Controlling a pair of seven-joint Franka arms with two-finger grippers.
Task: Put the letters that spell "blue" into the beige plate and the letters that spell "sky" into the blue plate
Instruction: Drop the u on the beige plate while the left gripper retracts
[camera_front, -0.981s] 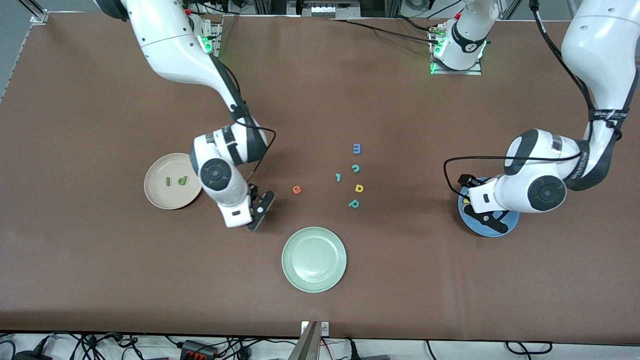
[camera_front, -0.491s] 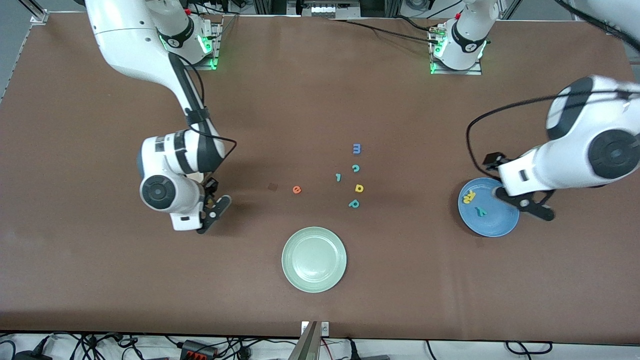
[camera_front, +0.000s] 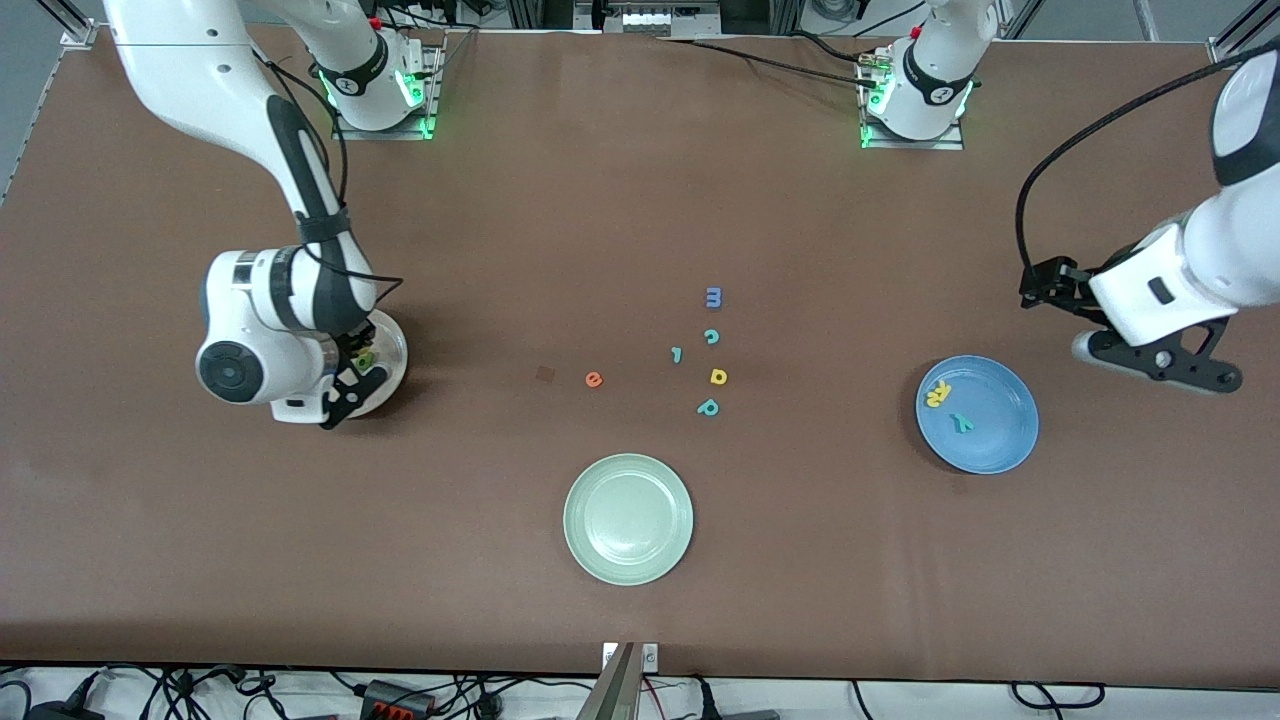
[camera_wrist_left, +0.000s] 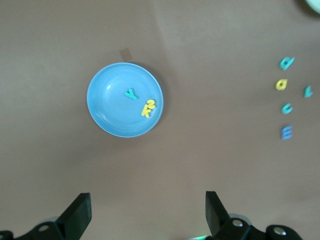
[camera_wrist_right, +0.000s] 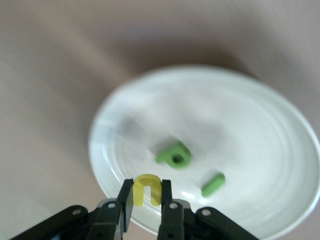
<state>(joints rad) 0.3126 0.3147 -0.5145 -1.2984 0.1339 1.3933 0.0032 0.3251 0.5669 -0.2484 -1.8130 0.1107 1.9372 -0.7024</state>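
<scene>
My right gripper (camera_front: 352, 383) hangs over the beige plate (camera_front: 397, 352), shut on the yellow "u" (camera_wrist_right: 147, 190). In that plate (camera_wrist_right: 107, 150) lie the green "p" (camera_wrist_right: 174, 155) and the green "l" (camera_wrist_right: 213, 184). The orange "e" (camera_front: 594, 379) lies on the table near the middle. The blue plate (camera_front: 978, 413) holds the yellow "k" (camera_wrist_left: 145, 111), the yellow "s" (camera_wrist_left: 151, 103) and the teal "y" (camera_front: 962, 422). My left gripper (camera_front: 1165, 362) is open and empty, raised beside the blue plate (camera_wrist_left: 107, 107).
A pale green plate (camera_front: 628, 518) sits nearest the front camera. Loose letters lie mid-table: a blue "m" (camera_front: 713, 297), a teal "c" (camera_front: 711, 336), a small teal "l" (camera_front: 677, 354), a yellow "a" (camera_front: 718, 376) and a teal bowl-and-stem letter (camera_front: 708, 407).
The right arm has swung from mid-table to over the beige plate with the yellow "u". The left arm has risen off the blue plate.
</scene>
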